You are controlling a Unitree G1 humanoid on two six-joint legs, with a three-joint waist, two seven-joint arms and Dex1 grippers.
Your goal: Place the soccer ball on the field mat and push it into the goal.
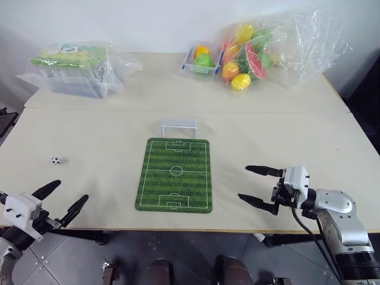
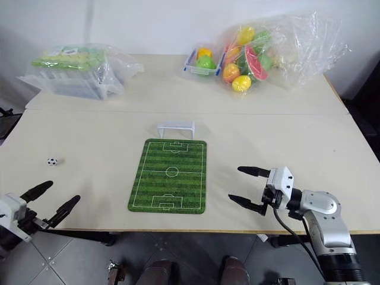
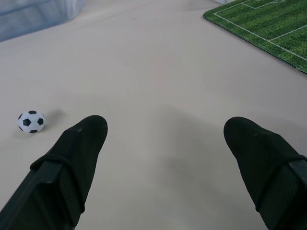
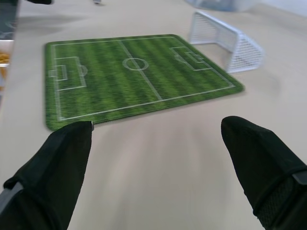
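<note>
Left end effector [image 1: 62,199] at the near left edge of the pale beige bench [image 1: 107,142], two black fingers spread wide, released, grasping nothing, touching nothing. Just ahead of it and a little to its left, the tiny white soccer ball with black patches [image 1: 56,160], resting on the bare bench, apart from both fingers, well to the left of the mat.

Right end effector [image 1: 256,185] over the near right part of the bench, pointing toward the mat, black fingers likewise splayed, released and empty, near the mat's right edge but not touching it.

Between the two, the flat rectangular green field mat with striped grass print and white pitch lines [image 1: 175,174], lying flat, rounded corners. At its far short edge, the small white goal frame with pale netting [image 1: 179,126], upright, just beyond the mat, mouth facing the pitch.

Farther back on the left, a clear plastic bag holding a clear box with green and yellow contents [image 1: 74,68]; a label on top, writing too small to read. Farther back on the right, a small blue tray of toy fruit [image 1: 202,59] beside a crinkled clear bag of colourful toy fruits [image 1: 249,50]
</note>
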